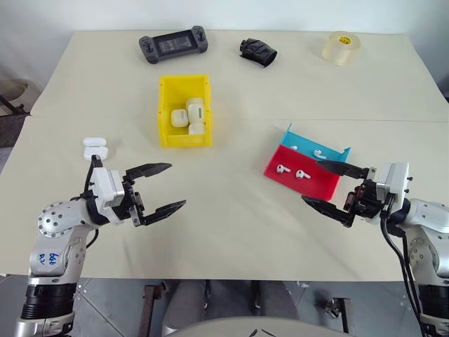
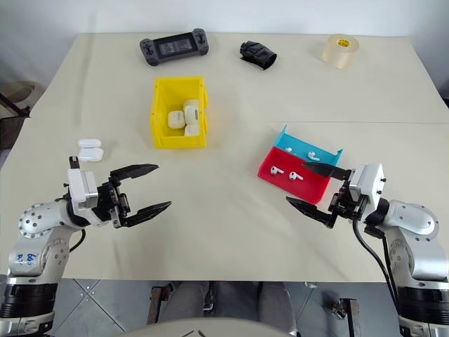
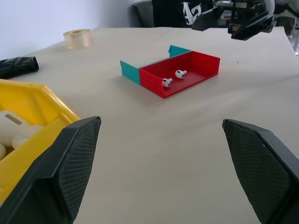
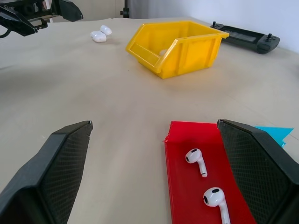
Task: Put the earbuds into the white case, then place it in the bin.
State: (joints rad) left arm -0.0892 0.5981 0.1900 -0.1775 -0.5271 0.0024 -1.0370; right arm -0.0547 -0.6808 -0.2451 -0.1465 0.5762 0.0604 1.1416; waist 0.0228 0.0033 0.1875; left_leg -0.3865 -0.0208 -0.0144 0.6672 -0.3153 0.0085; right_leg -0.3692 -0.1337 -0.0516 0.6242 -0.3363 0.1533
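The white case [image 1: 95, 147] lies at the table's left with its lid flipped open, just behind my left gripper [image 1: 177, 184]. That gripper hovers open and empty, pointing right. Two earbuds [image 1: 283, 168] lie in the red tray [image 1: 302, 187], and two more white buds lie in the blue tray [image 1: 298, 139] behind it. My right gripper [image 1: 311, 181] is open and empty at the red tray's near right corner, pointing left. The yellow bin [image 1: 163, 105] stands mid-table with several white cases inside. The right wrist view has both earbuds [image 4: 196, 158] close in front.
Along the far edge lie a black game controller [image 1: 173, 44], a crumpled black object [image 1: 257, 52] and a roll of clear tape [image 1: 342, 48]. A seam crosses the table behind the bin's front lip. Bare tabletop stretches between the two grippers.
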